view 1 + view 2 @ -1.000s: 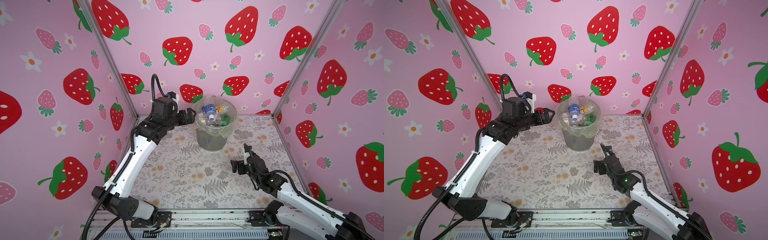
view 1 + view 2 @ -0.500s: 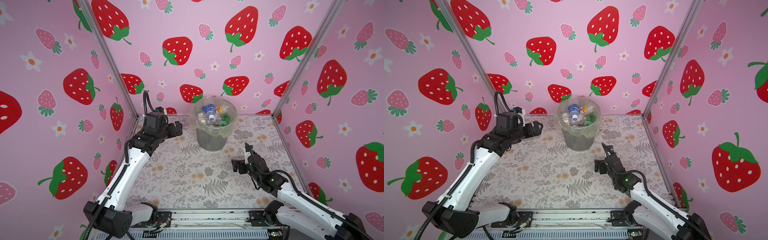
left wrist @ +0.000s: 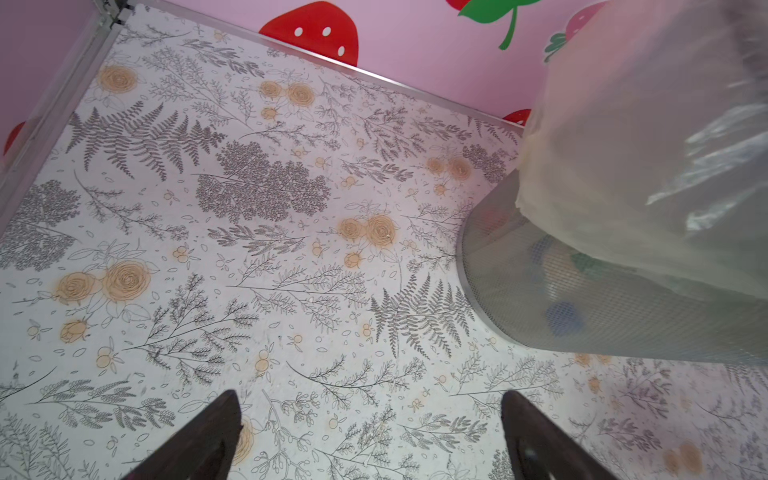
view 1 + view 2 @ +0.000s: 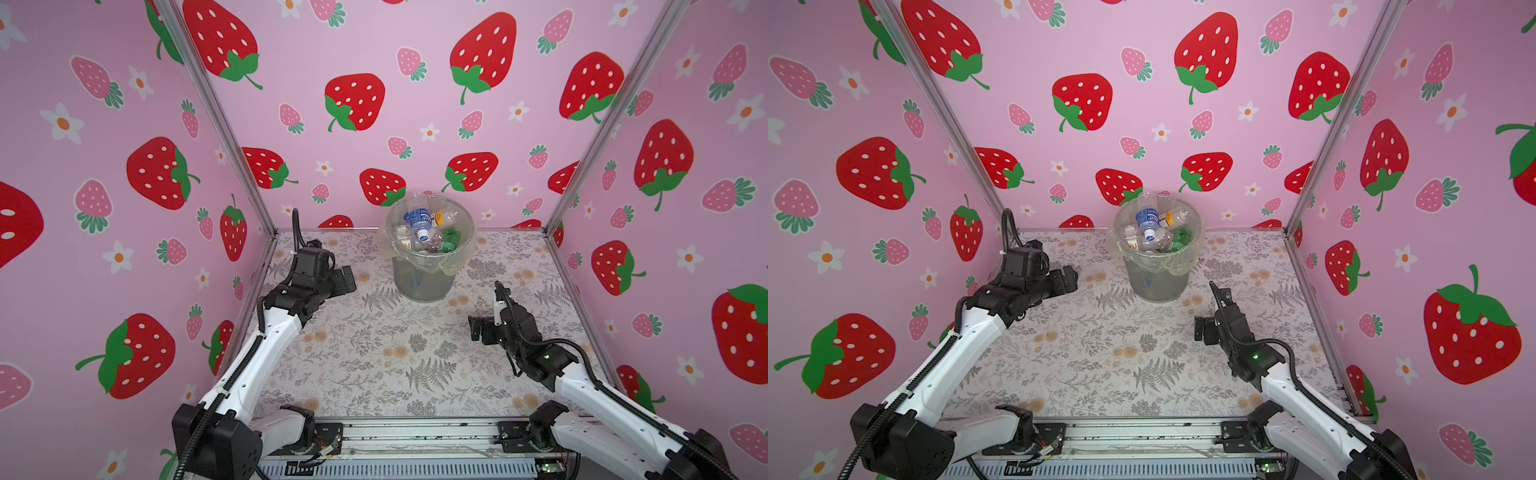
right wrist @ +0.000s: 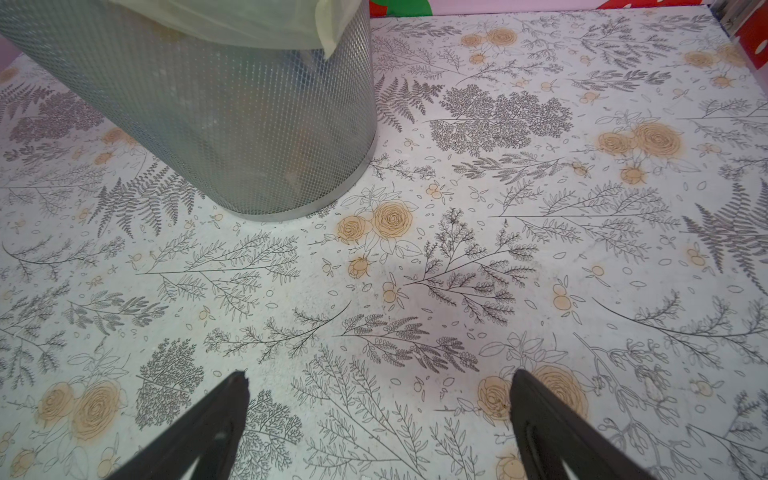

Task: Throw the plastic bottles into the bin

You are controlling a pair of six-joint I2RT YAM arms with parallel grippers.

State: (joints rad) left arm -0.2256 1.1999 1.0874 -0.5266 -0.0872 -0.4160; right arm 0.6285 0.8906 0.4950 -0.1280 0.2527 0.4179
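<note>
Grey mesh bin [image 4: 419, 284], round, stands upright at the back middle of the flower-print table [image 4: 374, 353], mouth up. A clear bag liner [image 4: 455, 266] is folded out over its rim.

Plastic bottles [image 4: 420, 222]: all in the bin, heaped up to the rim with no common direction. In both top views a blue-label one runs steeply, roughly far to near. A yellow-label one lies crosswise beside it. Green ones sit on the right of the heap. One clear bottle pokes above the far rim.

Left arm: low along the left wall, forearm stretched forward. The left gripper [image 4: 344, 279] points toward the lower bin wall, near it but apart. Jaws spread wide, empty; its wrist view shows only tabletop between the fingers [image 3: 216, 432].

Right arm: bent at the elbow. The right gripper [image 4: 478, 328] hangs over the table, near and right of the bin, well apart from it. Jaws spread wide, holding nothing.

Room: open tabletop lies in front of the bin and between the two grippers. Pink strawberry walls [image 4: 415, 137] close three sides, with metal posts [image 4: 582, 158] at the back corners. The bin sits close to the back wall.
</note>
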